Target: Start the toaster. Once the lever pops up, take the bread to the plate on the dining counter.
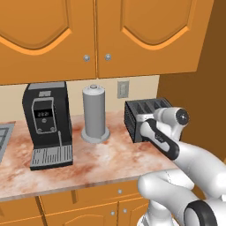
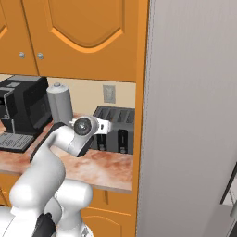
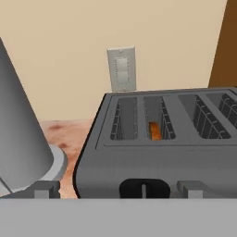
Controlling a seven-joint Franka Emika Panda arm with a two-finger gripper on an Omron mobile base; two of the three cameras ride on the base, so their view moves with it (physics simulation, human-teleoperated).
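The gripper (image 3: 118,189) is seen in the hand view with its two grey fingertips (image 3: 44,189) spread as wide as they go, one at each side of the lower edge, and nothing is held between them. They are set just in front of the near face of the toaster (image 3: 162,152), without visible contact. A dark oval lever recess is seen low on that face, midway between the tips. The toaster is placed on the marbled worktop (image 1: 101,154) at its right end, below the orange wall cabinets (image 1: 88,31). An orange-brown sliver of the bread (image 3: 156,131) is seen deep in the second slot from the left. A grey cylinder (image 1: 94,112) is stood just left of the toaster, and a black coffee machine (image 1: 46,123) further left. A wall socket (image 3: 122,69) is mounted behind.
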